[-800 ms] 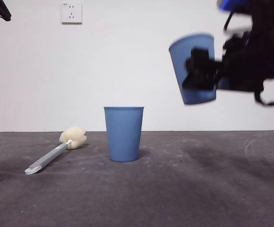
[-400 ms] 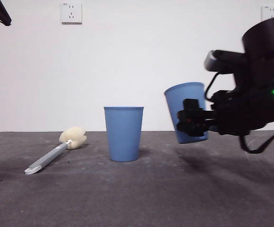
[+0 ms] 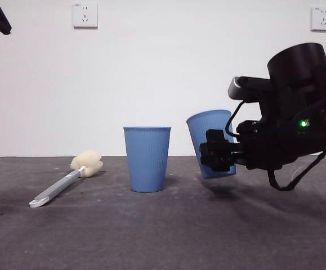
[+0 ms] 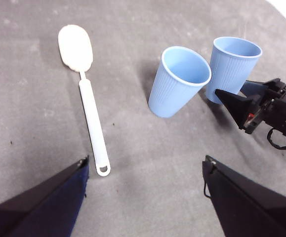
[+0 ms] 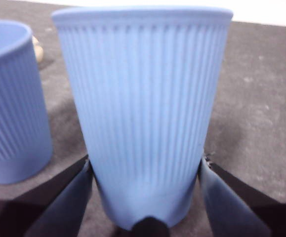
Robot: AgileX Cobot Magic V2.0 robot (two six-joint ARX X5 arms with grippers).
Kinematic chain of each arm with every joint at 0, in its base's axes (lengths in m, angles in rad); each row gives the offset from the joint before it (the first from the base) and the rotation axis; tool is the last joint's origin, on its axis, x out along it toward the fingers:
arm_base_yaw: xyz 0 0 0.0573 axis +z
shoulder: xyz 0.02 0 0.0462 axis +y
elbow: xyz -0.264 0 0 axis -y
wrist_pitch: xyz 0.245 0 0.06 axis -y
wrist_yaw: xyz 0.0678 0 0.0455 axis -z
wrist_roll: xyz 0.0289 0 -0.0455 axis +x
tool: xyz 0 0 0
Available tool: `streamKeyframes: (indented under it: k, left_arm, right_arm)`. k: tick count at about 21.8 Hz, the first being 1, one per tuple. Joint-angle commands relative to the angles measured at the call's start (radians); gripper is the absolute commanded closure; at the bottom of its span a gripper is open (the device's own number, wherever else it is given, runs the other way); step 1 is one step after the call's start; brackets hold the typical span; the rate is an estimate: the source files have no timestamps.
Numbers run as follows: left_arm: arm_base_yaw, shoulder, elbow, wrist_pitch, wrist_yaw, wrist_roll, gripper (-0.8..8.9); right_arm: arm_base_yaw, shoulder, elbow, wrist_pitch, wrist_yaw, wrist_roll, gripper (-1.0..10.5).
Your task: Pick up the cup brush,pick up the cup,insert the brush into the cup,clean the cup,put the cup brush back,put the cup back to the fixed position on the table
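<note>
Across the bench, dark and scuffed, bare room toward the near edge and toward the right-hand end; far edge running along the white wall behind everything. Over the right half, big and dark, the right tool, clamped on the lower body of the cup, one jaw on each side near the base. Cup held just clear of the bench, by the look of the shadow beneath, and tilted, rim leaning toward the second cup. Second cup upright near the middle, close beside the held one but apart from it. Farther toward the left end, lying flat, the cup brush, sponge head toward the far edge, handle tip toward the near edge, well apart from both cups. High over the left end, the left tool, spread wide and holding nothing.

Judged to be the last step: putting the cup back. Level the cup first, so that the base meets the bench flat and not on one edge. Lower slowly until the base rests, then part the jaws and only then draw back. Withdraw toward the bare right-hand end. Avoid swinging toward the middle: little gap between the rims there, and a light tumbler easily knocked over. Cannot tell the exact fixed spot from here. No need to go near the brush.
</note>
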Motion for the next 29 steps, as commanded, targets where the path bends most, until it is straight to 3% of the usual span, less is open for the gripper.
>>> streamKeyframes:
  k: [1, 11, 16, 21, 23, 25, 29]
  left_arm:
    - [0.000, -0.002, -0.003, 0.002, 0.004, 0.019, 4.28]
    - [0.000, 0.000, -0.003, 0.001, 0.004, 0.023, 4.28]
    - [0.000, 0.000, -0.003, 0.000, 0.005, 0.026, 4.28]
    - [0.000, 0.000, -0.003, -0.013, 0.004, 0.026, 4.29]
    - [0.000, 0.000, -0.003, -0.020, 0.004, 0.026, 4.29]
    - [0.000, 0.000, -0.003, -0.021, 0.004, 0.026, 4.29]
    - [0.000, 0.000, -0.003, -0.024, 0.004, 0.026, 4.29]
  right_arm:
    - [-0.002, 0.025, 0.003, 0.010, -0.004, 0.011, 9.6]
    - [-0.001, 0.060, -0.002, -0.015, -0.037, 0.026, 9.6]
    - [-0.001, 0.060, -0.003, -0.134, -0.053, 0.025, 9.3]
    - [-0.001, 0.044, -0.003, -0.155, -0.064, 0.041, 6.9]
    - [-0.001, 0.031, -0.003, -0.162, -0.064, 0.040, 6.8]
    - [-0.001, 0.016, -0.003, -0.182, -0.064, 0.041, 6.0]
    - [-0.001, 0.003, -0.003, -0.220, -0.083, 0.036, 5.8]
